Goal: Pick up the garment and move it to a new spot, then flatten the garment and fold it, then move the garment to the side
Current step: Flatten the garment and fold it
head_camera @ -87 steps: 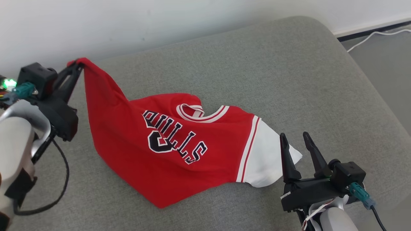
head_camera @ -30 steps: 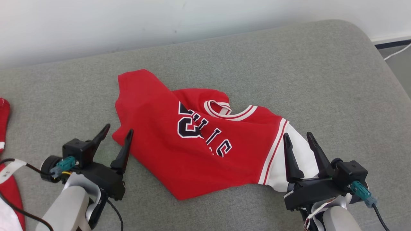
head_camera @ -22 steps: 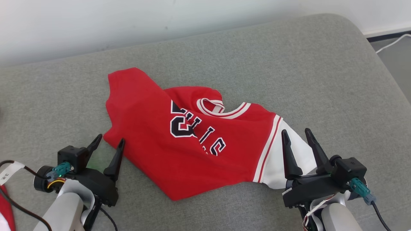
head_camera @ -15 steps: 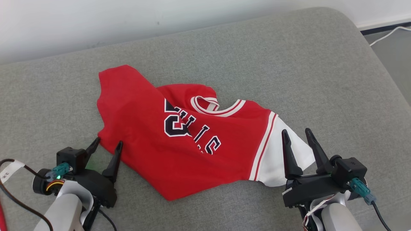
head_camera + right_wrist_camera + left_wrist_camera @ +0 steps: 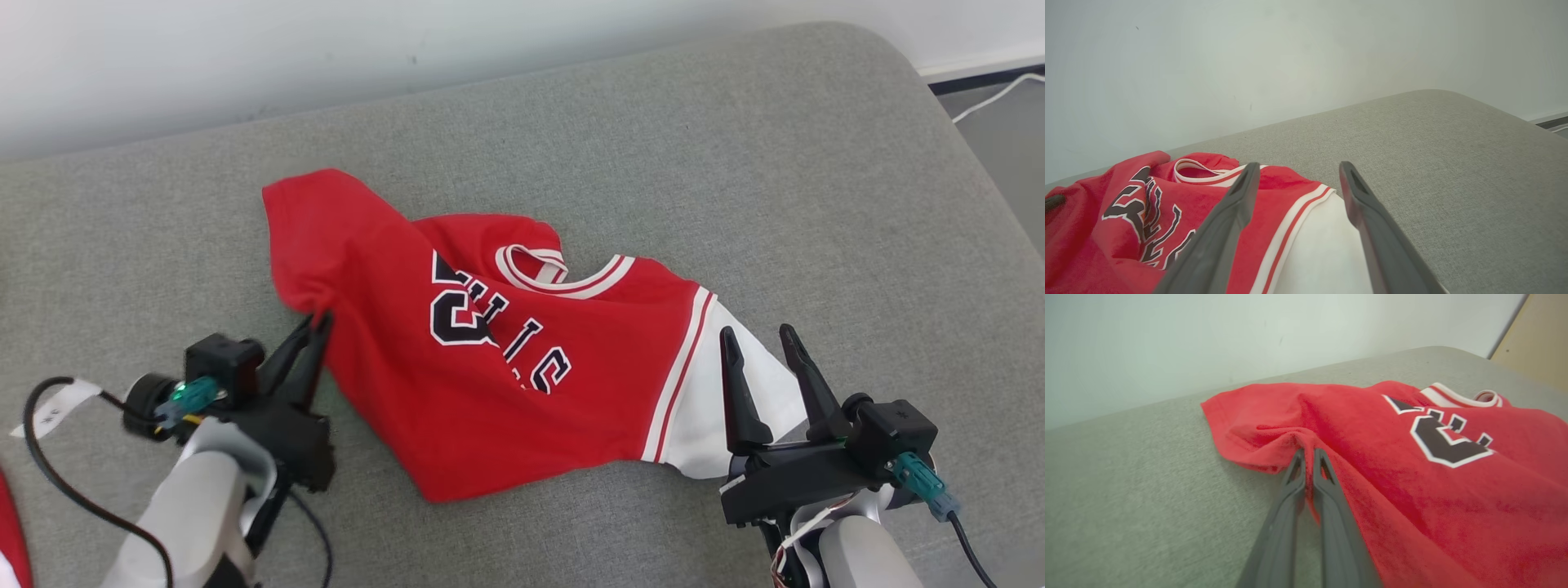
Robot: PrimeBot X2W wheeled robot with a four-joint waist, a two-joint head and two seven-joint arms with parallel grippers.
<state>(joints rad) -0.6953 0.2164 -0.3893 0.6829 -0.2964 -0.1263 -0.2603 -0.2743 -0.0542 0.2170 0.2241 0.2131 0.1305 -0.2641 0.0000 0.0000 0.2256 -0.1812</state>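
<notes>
Clamped tight with the left gripper [image 5: 317, 320] on a bunched fold at the left edge of the garment [image 5: 490, 359]. Holding the right gripper [image 5: 755, 330] spread wide over the white sleeve, gripping nothing. Lying crumpled mid-cushion, chest lettering up, on a grey woven sofa cushion [image 5: 735, 163] with a rounded far corner. Backed by a pale wall [image 5: 245, 49]; off to the right, darker floor [image 5: 1008, 180] with a white cable [image 5: 992, 96]. Cut off at the lower left edge: a sliver of other red cloth [image 5: 10, 531]. Lettering partly buried in folds, hard to read; beneath the right fingers, which are hovering, not touching.
</notes>
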